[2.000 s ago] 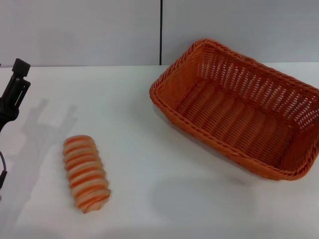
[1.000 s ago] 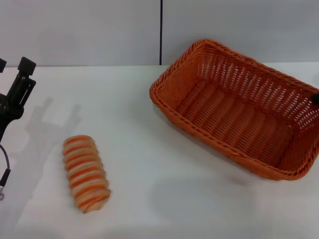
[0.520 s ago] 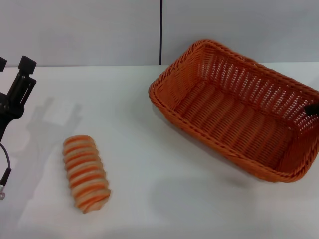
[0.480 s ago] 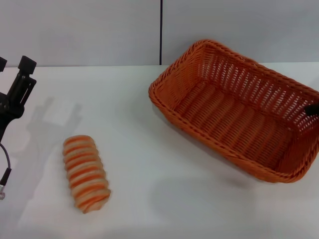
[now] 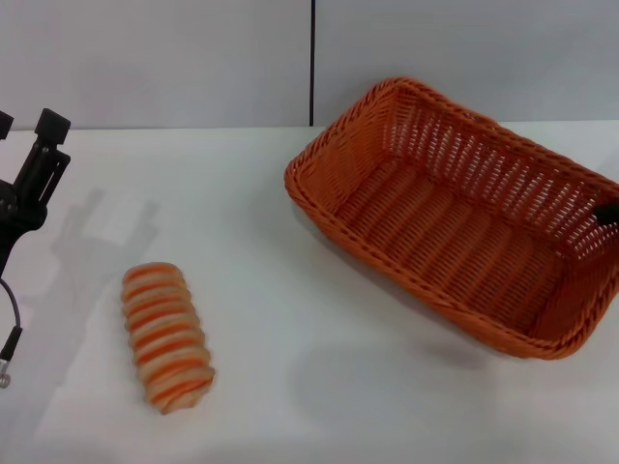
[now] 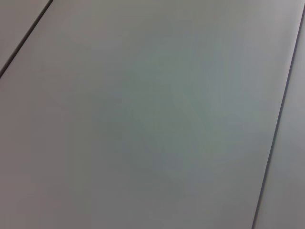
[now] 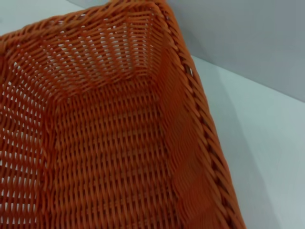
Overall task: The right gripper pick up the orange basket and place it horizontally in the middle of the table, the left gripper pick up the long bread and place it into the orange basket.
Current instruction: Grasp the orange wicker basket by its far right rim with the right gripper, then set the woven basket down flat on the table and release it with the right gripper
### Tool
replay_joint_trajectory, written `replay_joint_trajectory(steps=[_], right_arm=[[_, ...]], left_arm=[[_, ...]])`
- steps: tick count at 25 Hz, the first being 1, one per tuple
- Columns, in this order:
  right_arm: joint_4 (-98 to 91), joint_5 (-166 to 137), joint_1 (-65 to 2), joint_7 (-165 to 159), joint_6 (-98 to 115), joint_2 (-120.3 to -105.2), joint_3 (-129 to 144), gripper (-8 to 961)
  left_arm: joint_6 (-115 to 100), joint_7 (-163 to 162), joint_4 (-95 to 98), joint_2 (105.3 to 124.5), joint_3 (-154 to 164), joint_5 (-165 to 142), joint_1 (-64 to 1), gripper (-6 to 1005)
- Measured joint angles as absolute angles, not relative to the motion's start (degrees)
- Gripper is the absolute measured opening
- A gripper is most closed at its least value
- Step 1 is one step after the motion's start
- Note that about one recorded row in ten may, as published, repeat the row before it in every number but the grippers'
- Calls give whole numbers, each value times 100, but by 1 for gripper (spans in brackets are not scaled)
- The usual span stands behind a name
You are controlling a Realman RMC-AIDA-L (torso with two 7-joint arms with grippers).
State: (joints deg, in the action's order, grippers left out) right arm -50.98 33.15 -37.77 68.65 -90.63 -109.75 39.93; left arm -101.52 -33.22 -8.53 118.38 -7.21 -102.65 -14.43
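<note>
The table (image 5: 290, 242) is the broadest thing here, plain and white, with a grey wall behind it. I place everything else against the orange basket (image 5: 455, 208).

The orange basket sits on the right part of the table, set at a slant, with one short end toward the table's middle and the other near the right edge. It appears lifted slightly on its far right side, judging by the shadow under its near edge, though I cannot be sure it is off the surface. In the right wrist view its woven floor and braided rim fill the picture.

The long bread (image 5: 166, 335) lies well apart from the basket, to its left and nearer the robot, flat on the table and untouched.

The left gripper (image 5: 27, 145) hangs farther left again, beyond the bread and well apart from the basket, its jaws apart and holding nothing.

The right gripper (image 5: 607, 210) shows only as a small dark tip at the basket's right wall. Whether its jaws are clamped on the rim I cannot tell.

In my judgement the basket is being taken toward the middle. The risk is a thin hold on one flared wall: the basket is wide and may swing, tip or slip as it turns level. Carried too far left, it could also knock the bread.
</note>
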Motion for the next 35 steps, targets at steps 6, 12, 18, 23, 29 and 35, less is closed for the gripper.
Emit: replay_joint_trajectory(steps=[6,12,18,23,29,35], right_arm=[[-4994,3940,-3658,7568,-9338,-10961,3258,187],[-4812,5111,-3306,8203,-9732,-10748,3022,186],[-4761,6229,-2935,8636,-10149,-10444,2993,185],[-4684,7146,-2716,9073,-10650,-10237,3008,185],[-4686,7194,-2728,9166,-10720,-10122,3340,184],[-4686,7179,-2883,9215,-10725,-9961,4069,186]], left_arm=[[-10144,-3322,-849,11838,-721,-10265,-1446,858],[-10125,-3322,-853,11838,-721,-10265,-1463,849],[-10124,-3322,-840,11839,-710,-10265,-1524,840],[-10095,-3322,-830,11839,-657,-10266,-1581,832],[-10084,-3322,-847,11846,-650,-10265,-1598,822],[-10076,-3316,-860,11849,-616,-10265,-1627,813]])
